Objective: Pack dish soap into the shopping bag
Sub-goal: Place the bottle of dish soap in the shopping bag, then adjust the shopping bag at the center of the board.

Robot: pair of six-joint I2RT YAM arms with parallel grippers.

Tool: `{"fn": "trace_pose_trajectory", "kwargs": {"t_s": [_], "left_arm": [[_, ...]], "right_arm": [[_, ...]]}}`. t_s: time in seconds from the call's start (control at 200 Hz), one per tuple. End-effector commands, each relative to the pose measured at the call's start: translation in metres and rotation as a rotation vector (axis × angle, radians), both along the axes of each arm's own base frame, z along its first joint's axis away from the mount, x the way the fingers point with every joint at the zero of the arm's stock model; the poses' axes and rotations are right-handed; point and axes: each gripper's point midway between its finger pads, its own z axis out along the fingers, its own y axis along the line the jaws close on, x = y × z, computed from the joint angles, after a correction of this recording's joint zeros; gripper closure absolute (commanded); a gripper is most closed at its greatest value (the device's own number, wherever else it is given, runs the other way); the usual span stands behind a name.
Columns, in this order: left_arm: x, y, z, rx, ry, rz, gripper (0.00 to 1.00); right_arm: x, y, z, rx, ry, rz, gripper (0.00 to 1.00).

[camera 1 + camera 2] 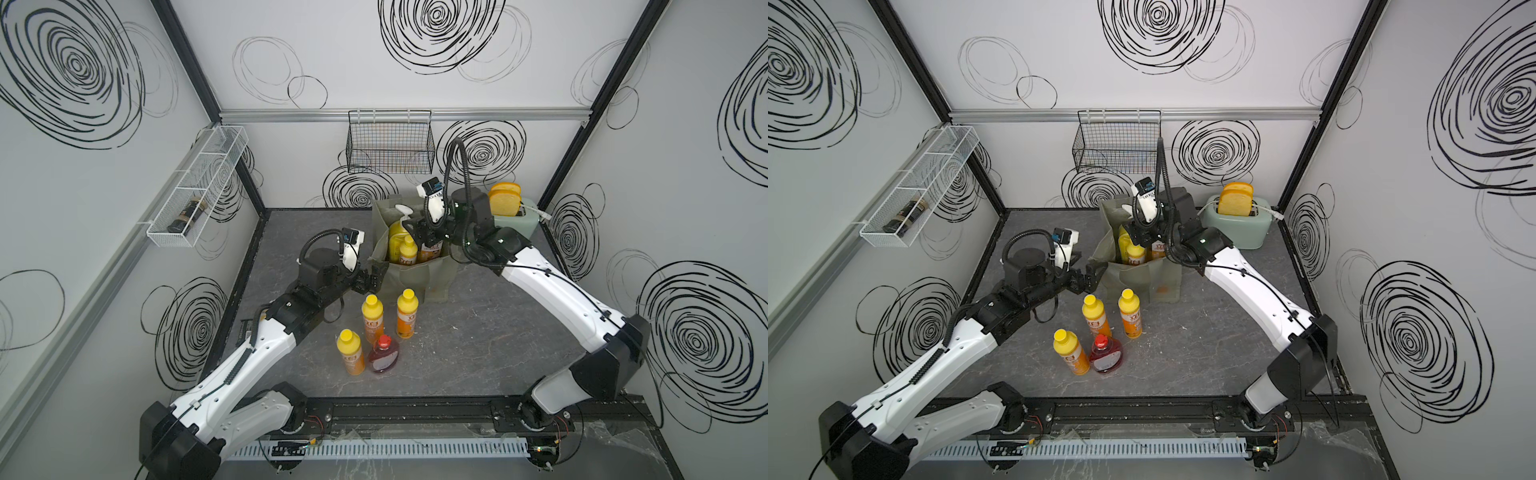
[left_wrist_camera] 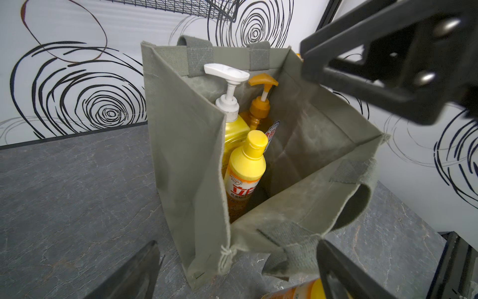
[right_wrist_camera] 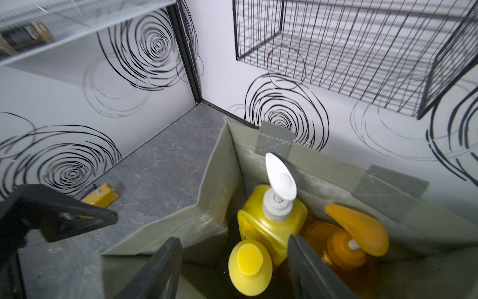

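The grey-green shopping bag (image 1: pixel 419 278) (image 1: pixel 1142 282) stands open at the back middle of the table. Inside it are a big yellow white-pump bottle (image 3: pixel 271 220), an amber orange-pump bottle (image 3: pixel 346 246) and a small yellow-capped orange bottle (image 2: pixel 245 165) (image 3: pixel 249 266). My right gripper (image 1: pixel 417 237) (image 3: pixel 234 239) hangs open over the bag mouth, its jaws either side of the small bottle's cap and apart from it. My left gripper (image 1: pixel 372 277) (image 2: pixel 236 246) is open and empty at the bag's front left corner. Three small orange bottles (image 1: pixel 372 318) (image 1: pixel 407 313) (image 1: pixel 350 352) and a squat red bottle (image 1: pixel 383 354) stand on the table in front of the bag.
A mint toaster with bread (image 1: pixel 515 218) stands at the back right, just behind my right arm. A black wire basket (image 1: pixel 390 143) hangs on the back wall above the bag. A white wire shelf (image 1: pixel 199 187) on the left wall holds a dark jar (image 1: pixel 187 214).
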Motion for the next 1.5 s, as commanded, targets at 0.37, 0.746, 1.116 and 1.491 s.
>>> {"fn": "trace_pose_trajectory", "kwargs": {"t_s": [0.37,0.746,1.116,1.491], "left_arm": [[-0.005,0.014,0.028,0.004,-0.123,0.031,0.04],[0.018,0.017,0.032,0.044,-0.057,0.102,0.04],[0.039,-0.013,0.004,0.083,0.064,0.012,0.59],[0.016,-0.030,0.012,0.042,-0.011,-0.092,0.75]], "right_arm": [[-0.109,-0.043,-0.008,0.009,0.077,0.162,0.35],[-0.121,-0.065,-0.044,-0.127,0.100,0.025,0.39],[-0.088,-0.089,-0.019,-0.142,0.032,-0.108,0.38],[-0.025,-0.101,-0.069,-0.191,0.187,-0.242,0.38]]}}
